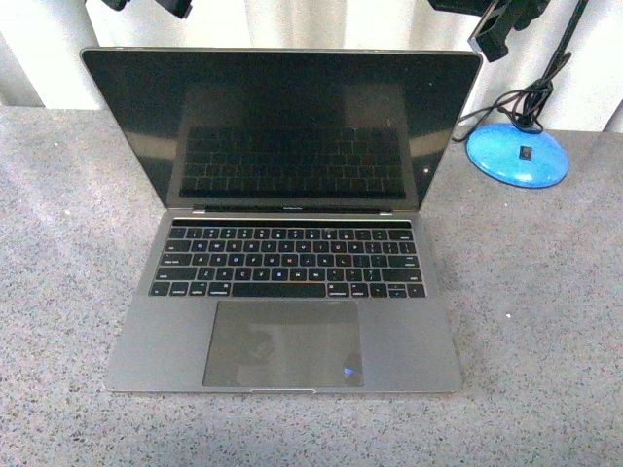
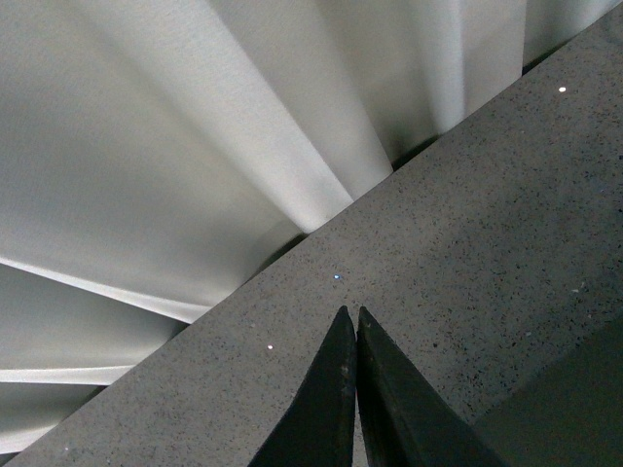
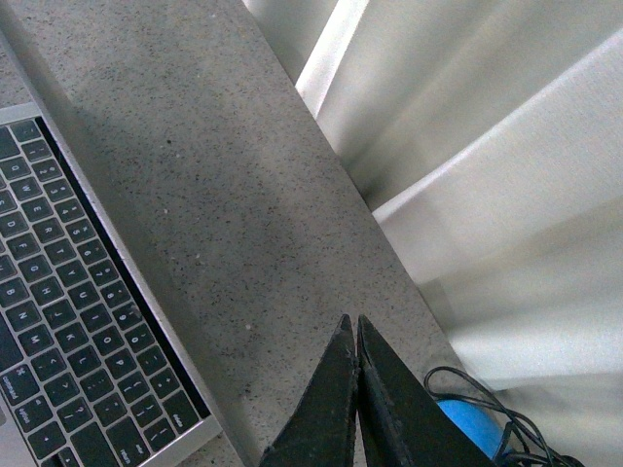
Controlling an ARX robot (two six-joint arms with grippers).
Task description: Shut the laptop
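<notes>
The laptop [image 1: 282, 209] sits open in the middle of the grey speckled tabletop [image 1: 545, 321], its front edge toward the near side. Its screen [image 1: 282, 126] stands up at the far end, leaning back a little. The screen is dark and glossy, with the rows of keys mirrored in it. Below it lie the black keyboard [image 1: 287, 260] and the wide trackpad [image 1: 282, 342], both uncovered.

A pale pleated curtain [image 1: 292, 24] hangs along the far edge of the tabletop. To the far right, well apart from the laptop, a round blue base [image 1: 517, 154] rests on the tabletop, with a black cable [image 1: 516, 102] looped above it.

Neither arm touches the laptop. The left gripper [image 2: 350, 321] is over bare tabletop close to the far edge by the curtain, and its dark jaws are pressed together with nothing between them. The right gripper [image 3: 352, 326] is over the strip of tabletop between the laptop's screen and the curtain, with the blue base near it. Its jaws are likewise together and empty. From the front, only dark bits of the arms show at the top, beyond the upper corners of the screen.
</notes>
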